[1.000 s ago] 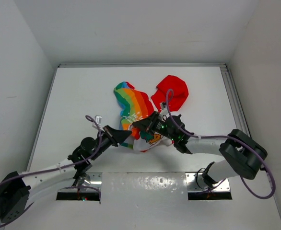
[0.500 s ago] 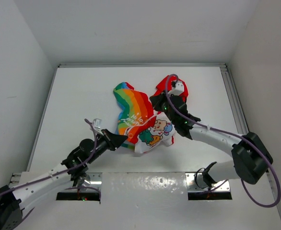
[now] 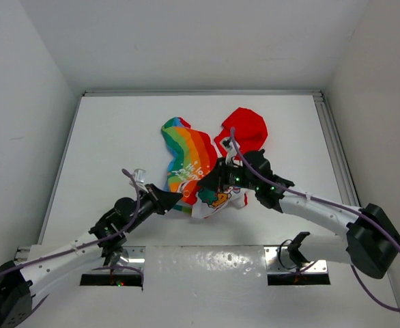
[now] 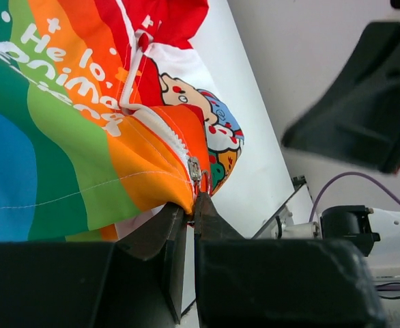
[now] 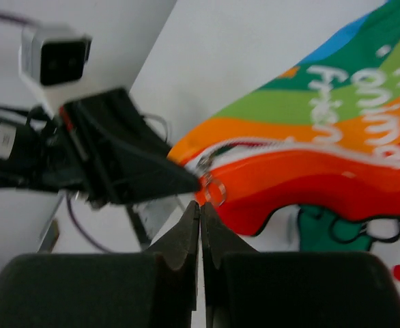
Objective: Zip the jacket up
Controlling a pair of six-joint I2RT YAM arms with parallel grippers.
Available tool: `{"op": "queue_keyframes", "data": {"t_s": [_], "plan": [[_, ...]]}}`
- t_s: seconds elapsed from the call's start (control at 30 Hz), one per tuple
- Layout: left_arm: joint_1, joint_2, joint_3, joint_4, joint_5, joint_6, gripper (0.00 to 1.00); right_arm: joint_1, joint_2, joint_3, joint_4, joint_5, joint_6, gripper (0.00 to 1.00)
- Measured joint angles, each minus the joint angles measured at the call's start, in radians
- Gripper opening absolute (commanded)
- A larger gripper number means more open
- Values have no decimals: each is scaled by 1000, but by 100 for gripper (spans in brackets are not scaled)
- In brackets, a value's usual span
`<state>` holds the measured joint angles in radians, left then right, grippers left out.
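The jacket lies crumpled mid-table, rainbow panel left, red hood at the back right, cartoon print at the front. My left gripper is shut on the jacket's orange bottom hem, right below the zipper slider. My right gripper is over the jacket's front, jaws shut with nothing between them. In the right wrist view its tips sit just under the small metal zipper pull ring, beside the left gripper's fingers. The white zipper teeth run up the open edge.
The white table has raised walls on the left, the back and the right, with a metal rail on the right. Both arm bases sit at the near edge on a shiny plate.
My right gripper went up toward the red hood, then came back down to the bottom hem close to my left gripper. My left gripper has kept its hold and hardly moved.
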<state>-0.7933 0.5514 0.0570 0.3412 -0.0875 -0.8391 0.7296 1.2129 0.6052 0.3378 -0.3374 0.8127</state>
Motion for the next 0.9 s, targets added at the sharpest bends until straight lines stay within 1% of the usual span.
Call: {"op": "queue_keyframes", "data": {"t_s": [0.03,0.07,0.2,0.5,0.9], "plan": [[0,11,0,9,3,0,0,14,0,-10,-6,-37,3,6],[0,19,0,19,7,-2,0,27,0,-15,-10,-64,2,13],[0,45,0,45,25,-8,0,67,23,-7,-15,-137,-16,21],[0,25,0,85,54,-31,0,72,156,43,-26,-161,-37,27],[0,4,0,89,73,-35,0,72,165,44,-26,-111,-56,36]]}}
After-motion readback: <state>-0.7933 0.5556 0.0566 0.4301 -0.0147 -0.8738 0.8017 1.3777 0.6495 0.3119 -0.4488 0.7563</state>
